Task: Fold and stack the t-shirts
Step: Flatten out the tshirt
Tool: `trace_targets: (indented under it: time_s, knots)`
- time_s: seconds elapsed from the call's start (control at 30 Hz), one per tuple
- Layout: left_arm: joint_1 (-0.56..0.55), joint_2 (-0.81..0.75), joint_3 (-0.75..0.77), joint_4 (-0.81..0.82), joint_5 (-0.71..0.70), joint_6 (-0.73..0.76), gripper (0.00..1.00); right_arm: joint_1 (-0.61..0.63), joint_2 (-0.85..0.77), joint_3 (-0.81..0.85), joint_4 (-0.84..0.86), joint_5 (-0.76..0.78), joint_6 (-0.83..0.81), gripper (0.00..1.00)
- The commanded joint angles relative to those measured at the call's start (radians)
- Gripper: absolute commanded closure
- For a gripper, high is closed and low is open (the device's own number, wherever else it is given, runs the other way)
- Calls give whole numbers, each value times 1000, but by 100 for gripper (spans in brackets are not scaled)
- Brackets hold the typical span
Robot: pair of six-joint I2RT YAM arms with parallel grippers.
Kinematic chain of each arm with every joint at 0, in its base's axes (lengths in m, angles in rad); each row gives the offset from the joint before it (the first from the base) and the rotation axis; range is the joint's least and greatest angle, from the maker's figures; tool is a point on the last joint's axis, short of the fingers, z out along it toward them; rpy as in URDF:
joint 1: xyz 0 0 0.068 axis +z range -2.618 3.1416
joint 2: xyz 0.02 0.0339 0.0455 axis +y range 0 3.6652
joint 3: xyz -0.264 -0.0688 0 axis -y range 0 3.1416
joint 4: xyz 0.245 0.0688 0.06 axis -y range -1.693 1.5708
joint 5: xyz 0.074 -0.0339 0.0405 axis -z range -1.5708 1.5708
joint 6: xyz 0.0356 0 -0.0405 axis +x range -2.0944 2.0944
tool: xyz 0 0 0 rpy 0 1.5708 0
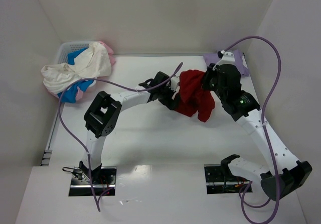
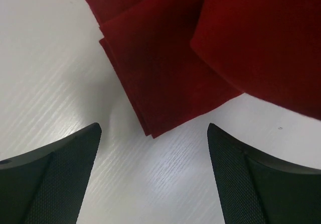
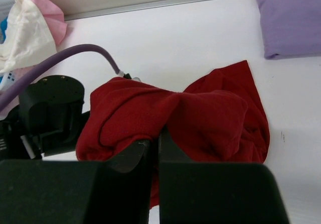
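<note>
Upper left of the top view: white lattice basket (image 1: 64, 49) against the back wall, at the table's left edge. Cream-white t-shirt (image 1: 75, 71) is draped over its front, crumpled. Bright blue t-shirt (image 1: 82, 87) pokes out under it, pink t-shirt (image 1: 107, 50) shows at the basket's right rim. All three are unfolded and heaped.

Left arm (image 1: 103, 116) reaches from lower left toward the centre, with a purple cable (image 1: 65, 101) looping off it. Left gripper (image 1: 173, 97) sits low at the left edge of the dark red t-shirt (image 1: 196, 99). In the left wrist view the fingers (image 2: 60, 169) are spread wide with nothing between them but bare white table (image 2: 165, 184). A layered corner of the red cloth points down toward the gap and touches neither finger.

The red shirt is mid-table, slightly right of centre, bunched and not flat. Right gripper (image 3: 157, 147) has it: jaws pressed together on a gathered fold near the middle, with cloth humped up on both sides of the pinch. The far part of the shirt lies on the table; I can't tell how much of the near part is lifted.

Right arm (image 1: 261, 133) comes in from lower right.

Upper right corner of the table: pale lavender t-shirt (image 1: 245, 66), folded flat, close to the red one. The right wrist view shows it as a neat rectangle in the upper right of the frame.
</note>
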Motion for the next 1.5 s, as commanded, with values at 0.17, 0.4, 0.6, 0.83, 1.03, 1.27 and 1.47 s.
trace_targets:
  time_s: [0.17, 0.4, 0.6, 0.83, 1.03, 1.27, 1.47]
  knots:
    - [1, 64, 73, 91, 101, -27, 14, -6, -69, -34, 23, -24, 57, 95]
    - [1, 112, 104, 100, 150, -36, 40, -6, -109, -55, 4, -15, 66, 95]
    - [1, 121, 114, 65, 96, -36, 40, -6, -109, -55, 4, -15, 75, 94]
    - [1, 112, 102, 66, 58, -27, 18, -6, -109, -55, 4, -15, 75, 91]
    - [1, 161, 127, 45, 108, -36, 30, -6, -109, -55, 4, -15, 75, 91]
    - [1, 170, 127, 45, 118, -45, 52, -6, -118, -55, -5, -15, 75, 91]
    - [13, 100, 117, 45, 85, -87, 90, -6, -127, -55, -5, 42, 75, 91]
